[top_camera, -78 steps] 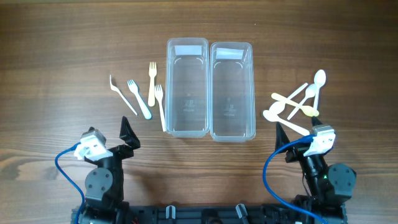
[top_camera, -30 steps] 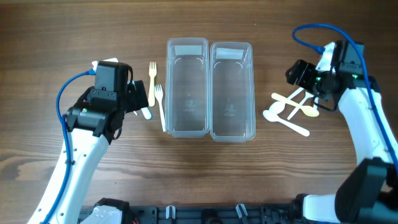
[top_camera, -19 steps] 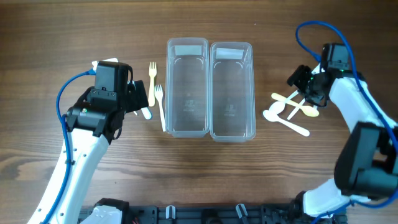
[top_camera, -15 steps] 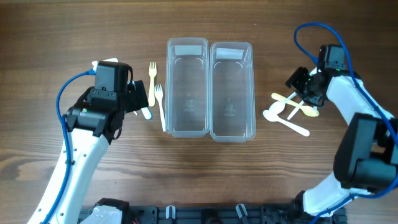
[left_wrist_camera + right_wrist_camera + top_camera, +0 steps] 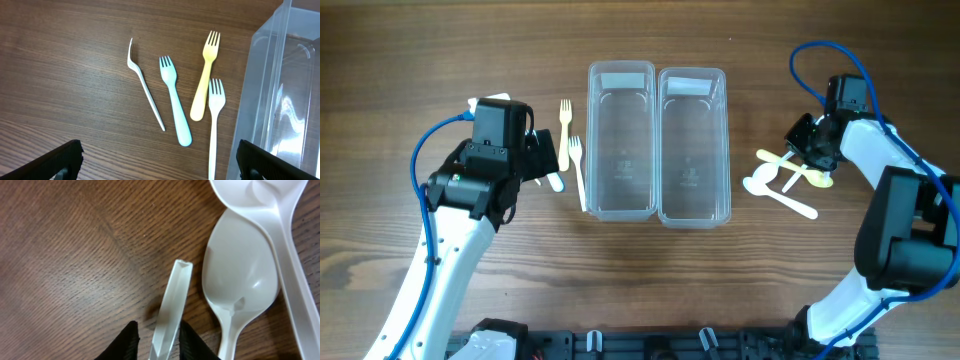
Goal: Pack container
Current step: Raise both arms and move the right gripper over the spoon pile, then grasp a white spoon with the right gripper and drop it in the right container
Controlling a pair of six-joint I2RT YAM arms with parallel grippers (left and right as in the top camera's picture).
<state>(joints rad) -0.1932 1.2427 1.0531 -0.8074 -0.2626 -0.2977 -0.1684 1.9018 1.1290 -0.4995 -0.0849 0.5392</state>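
Cutlery lay to either side of two clear containers [image 5: 620, 140] in the overhead view. The forks [image 5: 577, 165] sat between the left gripper [image 5: 538, 160] and the nearer tub, and the spoons [image 5: 790, 180] were heaped under the right gripper [image 5: 802, 140]. Both tubs were unfilled.

From the left wrist, the fingers [image 5: 65, 157] stood spread wide and empty. Four forks lay ahead of them, the blue fork [image 5: 175, 102] most nearly centred.

From the right wrist, the fingertips [image 5: 127, 340] were narrowly parted astride a translucent spoon handle [image 5: 170, 305]. Bare wood showed on one side, so it was not yet pinched. A white spoon bowl [image 5: 242, 280] lay just outside the other finger.

These pieces looked light, stiff and slick, apt to skate or pivot. The handle's narrow width, taken low against the wood, seemed the sound hold, though overlapping neighbours might drag along.
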